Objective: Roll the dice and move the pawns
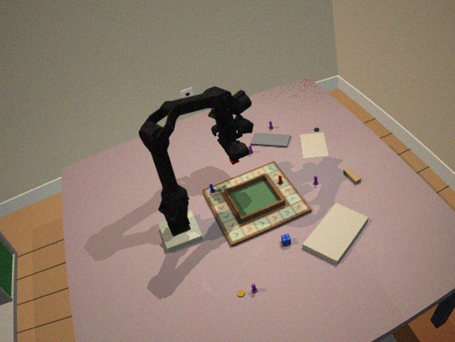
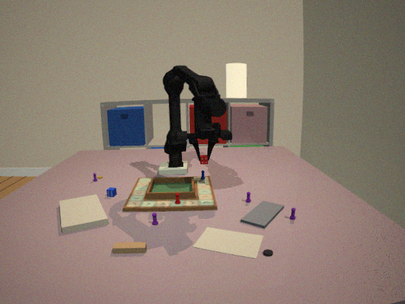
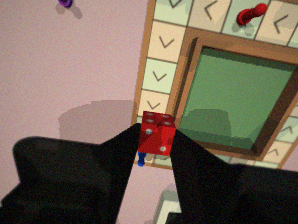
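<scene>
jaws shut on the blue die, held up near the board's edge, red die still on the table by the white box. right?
Colours are swapped. The exterior and wrist views show the gripper with its jaws shut on the red die, held up near the edge of the board. The blue die is the one on the table, near the white box.

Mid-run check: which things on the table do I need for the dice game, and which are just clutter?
Needed: red die held in the gripper; blue die; green tray; red pawn; blue pawn.

Clutter: purple pawns; grey slab; paper sheet; wooden block; white box; yellow disc; black disc.
</scene>
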### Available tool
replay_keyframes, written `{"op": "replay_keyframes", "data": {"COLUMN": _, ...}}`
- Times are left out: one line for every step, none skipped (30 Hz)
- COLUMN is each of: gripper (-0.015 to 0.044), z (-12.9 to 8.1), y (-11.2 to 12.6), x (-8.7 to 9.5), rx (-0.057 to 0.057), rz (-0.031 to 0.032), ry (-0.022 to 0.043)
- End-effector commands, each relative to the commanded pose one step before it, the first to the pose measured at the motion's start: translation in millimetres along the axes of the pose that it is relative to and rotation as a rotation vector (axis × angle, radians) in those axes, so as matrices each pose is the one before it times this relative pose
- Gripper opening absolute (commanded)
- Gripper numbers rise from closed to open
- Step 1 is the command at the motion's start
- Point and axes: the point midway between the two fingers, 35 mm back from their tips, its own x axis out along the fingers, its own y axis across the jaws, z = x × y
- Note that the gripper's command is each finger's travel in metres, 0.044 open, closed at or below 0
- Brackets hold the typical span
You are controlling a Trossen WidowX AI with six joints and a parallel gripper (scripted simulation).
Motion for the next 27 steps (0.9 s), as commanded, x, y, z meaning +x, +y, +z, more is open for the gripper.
{"op": "replay_keyframes", "data": {"gripper": 0.0000, "z": 2.94, "y": -16.12, "x": 4.82, "rx": 0.0037, "rz": -0.00408, "ry": 0.00562}}
{"op": "replay_keyframes", "data": {"gripper": 0.0000, "z": 1.18, "y": -4.76, "x": 0.89, "rx": 0.0018, "rz": -0.00081, "ry": -0.00004}}
{"op": "replay_keyframes", "data": {"gripper": 0.0000, "z": 1.10, "y": -4.77, "x": 0.89, "rx": 0.0018, "rz": -0.00081, "ry": -0.00002}}
{"op": "replay_keyframes", "data": {"gripper": 0.0000, "z": 1.01, "y": -4.39, "x": 0.96, "rx": 0.0048, "rz": 0.00160, "ry": -0.00041}}
{"op": "replay_keyframes", "data": {"gripper": 0.0000, "z": 0.95, "y": -4.40, "x": 0.95, "rx": 0.0048, "rz": 0.00158, "ry": -0.00047}}
{"op": "replay_keyframes", "data": {"gripper": 0.0000, "z": 0.90, "y": -4.40, "x": 0.94, "rx": 0.0048, "rz": 0.00157, "ry": -0.00053}}
{"op": "replay_keyframes", "data": {"gripper": 0.0000, "z": 0.84, "y": -4.43, "x": 0.91, "rx": 0.0044, "rz": 0.00126, "ry": -0.00052}}
{"op": "replay_keyframes", "data": {"gripper": 0.0000, "z": 0.77, "y": -4.47, "x": 0.87, "rx": 0.0035, "rz": 0.00050, "ry": -0.00040}}
{"op": "replay_keyframes", "data": {"gripper": 0.0000, "z": 0.71, "y": -4.48, "x": 0.87, "rx": 0.0035, "rz": 0.00049, "ry": -0.00042}}
{"op": "replay_keyframes", "data": {"gripper": 0.0000, "z": 0.64, "y": -4.50, "x": 0.84, "rx": 0.0029, "rz": 0.00009, "ry": -0.00035}}
{"op": "replay_keyframes", "data": {"gripper": 0.0000, "z": 0.57, "y": -4.51, "x": 0.83, "rx": 0.0028, "rz": -0.00006, "ry": -0.00033}}
{"op": "replay_keyframes", "data": {"gripper": 0.0000, "z": 0.50, "y": -4.51, "x": 0.83, "rx": 0.0028, "rz": -0.00007, "ry": -0.00033}}
{"op": "replay_keyframes", "data": {"gripper": 0.0000, "z": 0.43, "y": -4.45, "x": 0.82, "rx": 0.0027, "rz": -0.00008, "ry": -0.00034}}
{"op": "replay_keyframes", "data": {"gripper": 0.0000, "z": 0.32, "y": -4.61, "x": 0.71, "rx": -0.0003, "rz": -0.00237, "ry": 0.00038}}
{"op": "replay_keyframes", "data": {"gripper": 0.0000, "z": 0.24, "y": -4.77, "x": 0.74, "rx": -0.0003, "rz": -0.00244, "ry": 0.00046}}
{"op": "replay_keyframes", "data": {"gripper": 0.0000, "z": 0.16, "y": -4.77, "x": 0.75, "rx": -0.0003, "rz": -0.00243, "ry": 0.00053}}
{"op": "replay_keyframes", "data": {"gripper": 0.0000, "z": 0.07, "y": -4.76, "x": 0.76, "rx": -0.0003, "rz": -0.00241, "ry": 0.00060}}
{"op": "replay_keyframes", "data": {"gripper": 0.0000, "z": -0.01, "y": -4.75, "x": 0.76, "rx": -0.0003, "rz": -0.00239, "ry": 0.00067}}
{"op": "replay_keyframes", "data": {"gripper": 0.0000, "z": -0.10, "y": -4.75, "x": 0.77, "rx": -0.0003, "rz": -0.00237, "ry": 0.00074}}
{"op": "replay_keyframes", "data": {"gripper": 0.0000, "z": -0.19, "y": -4.73, "x": 0.78, "rx": -0.0003, "rz": -0.00235, "ry": 0.00081}}
{"op": "replay_keyframes", "data": {"gripper": 0.0000, "z": -0.27, "y": -4.69, "x": 0.78, "rx": -0.0003, "rz": -0.00231, "ry": 0.00087}}
{"op": "replay_keyframes", "data": {"gripper": 0.0000, "z": -0.27, "y": -3.67, "x": 0.62, "rx": -0.0003, "rz": -0.00180, "ry": 0.00073}}
{"op": "replay_keyframes", "data": {"gripper": 0.0000, "z": -0.19, "y": -2.19, "x": 0.37, "rx": -0.0002, "rz": -0.00107, "ry": 0.00046}}
{"op": "replay_keyframes", "data": {"gripper": 0.0000, "z": -0.07, "y": -0.73, "x": 0.13, "rx": -0.0001, "rz": -0.00036, "ry": 0.00016}}
{"op": "replay_keyframes", "data": {"gripper": 0.0000, "z": 0.09, "y": 0.05, "x": 0.13, "rx": -0.0001, "rz": -0.00015, "ry": -0.00557}}
{"op": "replay_keyframes", "data": {"gripper": 0.0000, "z": 0.27, "y": 0.14, "x": 0.37, "rx": -0.0004, "rz": -0.00045, "ry": -0.01672}}
{"op": "replay_keyframes", "data": {"gripper": 0.0000, "z": 0.43, "y": 0.23, "x": 0.57, "rx": -0.0007, "rz": -0.00071, "ry": -0.02787}}
